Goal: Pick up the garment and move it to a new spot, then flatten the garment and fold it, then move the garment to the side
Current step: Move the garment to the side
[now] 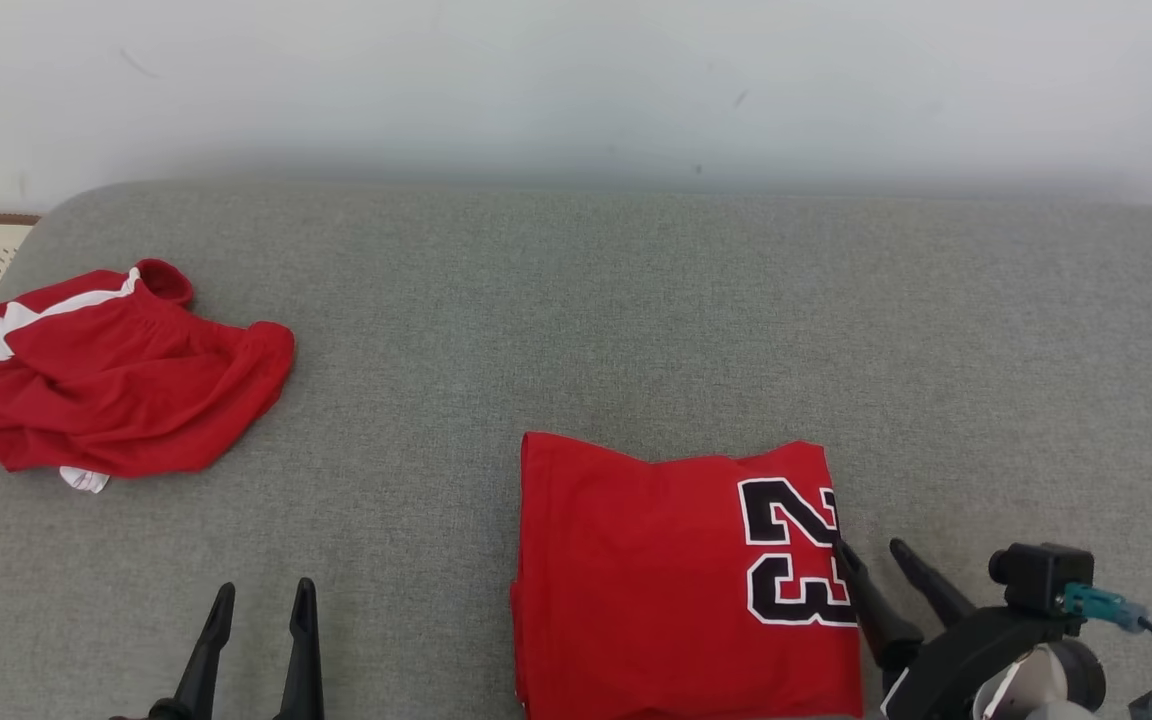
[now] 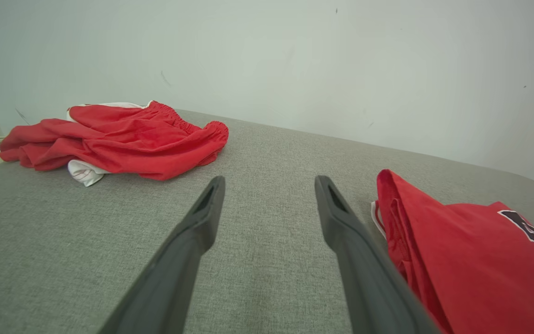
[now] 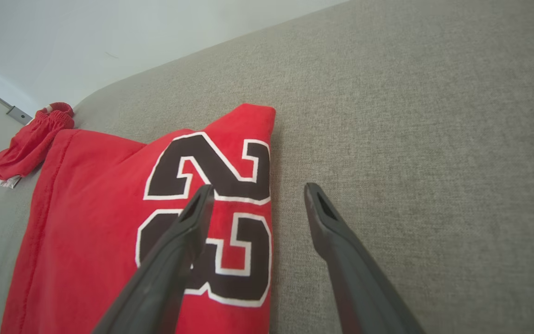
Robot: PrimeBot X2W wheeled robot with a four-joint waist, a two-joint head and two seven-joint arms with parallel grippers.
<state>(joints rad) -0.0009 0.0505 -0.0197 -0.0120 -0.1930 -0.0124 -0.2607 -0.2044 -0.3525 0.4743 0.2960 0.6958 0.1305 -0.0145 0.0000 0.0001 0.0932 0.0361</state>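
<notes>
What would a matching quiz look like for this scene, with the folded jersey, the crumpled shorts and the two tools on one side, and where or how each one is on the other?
Column one:
1. folded jersey
2. crumpled shorts
3. left tool
4. right tool

Column two:
A. open, above bare grey cushion
B. bunched up at the cushion's far left
C. open, one finger above the number 23, the other above the cushion
D. lying flat on the near side, right of centre

Pairs: 1-D, 2-B, 3-A, 4-C.

dark tapered fingers [image 2: 188, 246], black wrist camera [image 1: 1036, 575], teal plug [image 1: 1096, 603].
</notes>
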